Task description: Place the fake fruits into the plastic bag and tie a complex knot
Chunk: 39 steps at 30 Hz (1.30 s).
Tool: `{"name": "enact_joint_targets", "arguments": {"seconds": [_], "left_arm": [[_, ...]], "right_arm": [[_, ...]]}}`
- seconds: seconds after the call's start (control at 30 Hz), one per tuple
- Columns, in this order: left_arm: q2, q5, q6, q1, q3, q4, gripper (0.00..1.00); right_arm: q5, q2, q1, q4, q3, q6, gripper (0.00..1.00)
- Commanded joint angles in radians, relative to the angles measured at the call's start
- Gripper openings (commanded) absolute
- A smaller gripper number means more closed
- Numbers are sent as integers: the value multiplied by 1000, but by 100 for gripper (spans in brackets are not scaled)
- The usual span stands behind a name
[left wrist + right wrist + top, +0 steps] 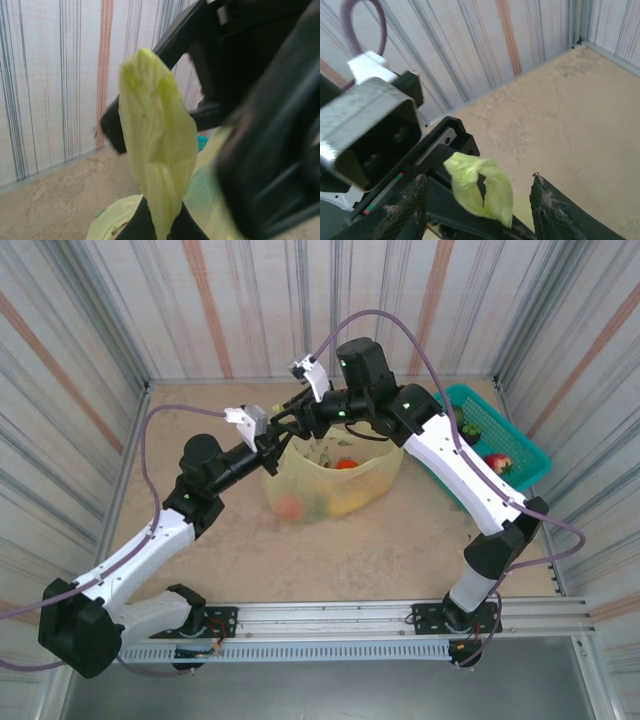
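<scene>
The pale yellow-green plastic bag stands mid-table, and several fake fruits show through its thin wall. More fake fruits lie in the teal basket. My left gripper is shut on a bunched bag handle, which stands upright from its fingers. It sits at the bag's left rim. My right gripper is open, with its fingers either side of the handle's looped end and not touching it. It hovers just above the left one. No finished knot shows.
A teal mesh-sided basket stands at the back right, close to the right arm's forearm. Striped walls enclose the table on three sides. Bare tabletop lies in front of the bag.
</scene>
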Motion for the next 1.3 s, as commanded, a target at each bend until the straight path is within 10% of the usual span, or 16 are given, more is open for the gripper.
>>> {"name": "enact_joint_targets", "arguments": {"seconds": [0.0,0.13,0.27,0.53,0.93,1.27], "left_arm": [[4,24,-4,-7,34,28,0],[1,27,2,-8,34,20,2],[-17,0,-1,-8,9,22,27],[-38,-110,-23,-8,-101,132,68],[105,-122,11,-8,-98,342,65],[171,-76,12,-32,-124,440,29]], "right_arm": [[-14,20,3,11,17,-17,53],[-26,32,-2,31,24,-13,30],[-85,29,-31,81,17,30,1],[-192,-43,-86,337,-148,181,0],[-265,-71,-90,458,-233,268,1],[-278,-98,-113,580,-311,387,1]]}}
